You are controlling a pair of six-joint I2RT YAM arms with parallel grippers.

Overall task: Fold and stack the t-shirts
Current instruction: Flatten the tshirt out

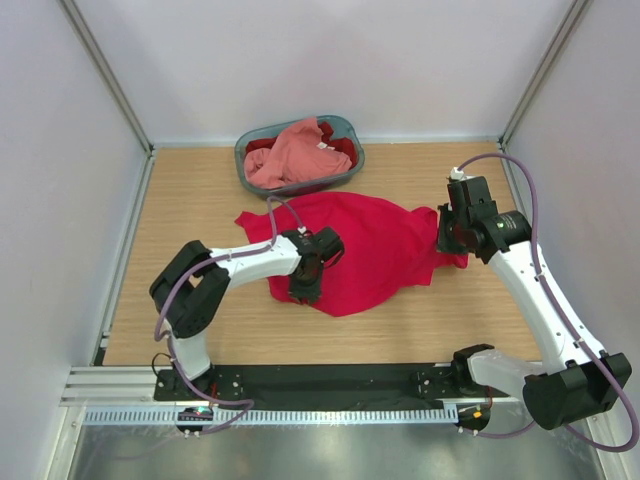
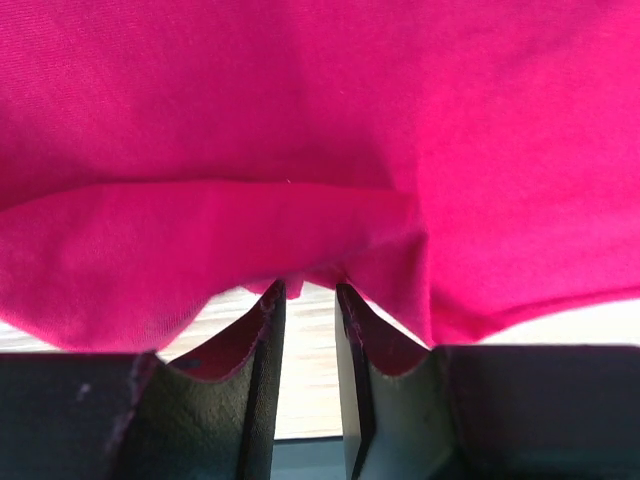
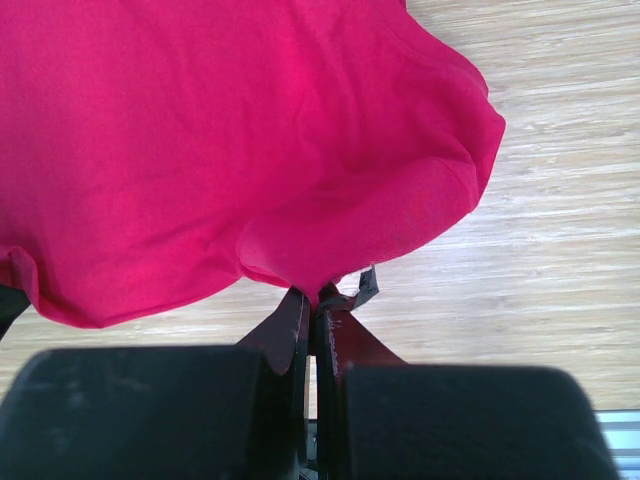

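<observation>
A bright crimson t-shirt lies spread and rumpled on the wooden table. My left gripper sits at its near-left edge. In the left wrist view the jaws stand narrowly apart, and a bunched fold of the crimson cloth lies just ahead of the tips of that gripper. My right gripper is at the shirt's right edge. In the right wrist view that gripper is shut, pinching a gathered point of the crimson shirt. A salmon pink t-shirt and a darker red one lie in the basket.
The grey-blue oval basket stands at the back of the table, just beyond the crimson shirt. White walls and metal posts close in the left, right and back sides. Bare wood shows between the shirt and the arm bases.
</observation>
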